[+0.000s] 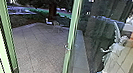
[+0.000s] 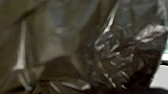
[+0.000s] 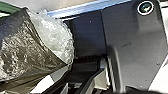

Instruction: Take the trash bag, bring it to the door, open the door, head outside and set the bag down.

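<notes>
One upright pale-green door frame (image 1: 73, 20) stands mid-picture in the head view, a small metal handle (image 1: 67, 47) on it. Another green frame (image 1: 7, 26) slants on the left. Between them lies the paved yard (image 1: 40, 48), a tree trunk (image 1: 52, 9) at its far side. On the right, a white winged statue (image 1: 112, 56) shows in the glass.

In the left wrist view the trash bag (image 2: 112, 50) is close to the camera, dark, shiny and creased. Whether the left gripper is open or closed, I cannot tell.

In the right wrist view, clear crinkled plastic (image 3: 52, 32) bulges from the dark bag, beside the robot's dark plate (image 3: 132, 47). I cannot tell the right gripper's state either.
</notes>
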